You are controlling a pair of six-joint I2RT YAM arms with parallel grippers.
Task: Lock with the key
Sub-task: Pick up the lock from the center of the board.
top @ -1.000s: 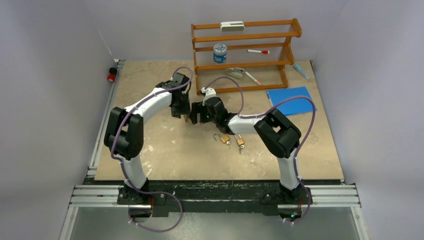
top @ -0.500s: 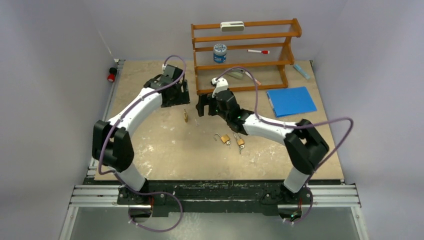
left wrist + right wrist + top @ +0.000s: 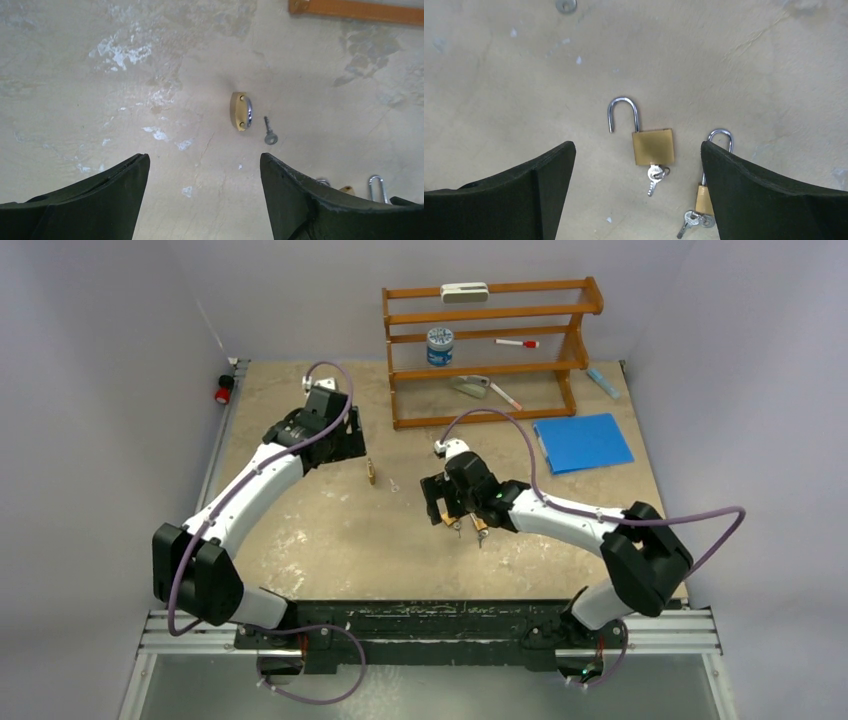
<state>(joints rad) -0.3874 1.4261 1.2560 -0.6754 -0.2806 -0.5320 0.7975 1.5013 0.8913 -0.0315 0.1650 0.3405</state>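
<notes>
The left gripper (image 3: 204,160) is held above the table (image 3: 75,60), its fingers spread wide and nothing gripped between them. Ahead of it the shut padlock (image 3: 240,111) is seen resting on its edge, the shackle seated at both ends as far as can be judged. The loose key (image 3: 269,132) lies just beside it, clear of the body and out of the keyhole. That lock may be counted as done. Over on the right side, the right gripper (image 3: 638,147) is poised directly above the open padlock (image 3: 653,146), fingers parted about as far as they go, one to each side, and nothing is held or touched. This padlock lies flat with its shackle swung out and free at one end, and the inserted key (image 3: 654,177) is seen in its keyhole with a ring on it. Just to its right the third padlock (image 3: 705,197) is partly hidden behind the right finger. Its shackle looks raised and keys hang at its base, though whether it is fully unlocked cannot be told. So one of three appears finished and two are left: each shackle is to be pressed home, the key turned and, judging by the first, drawn out. From overhead the two unfinished locks are seen apart from the finished one, nearer the arm bases.
</notes>
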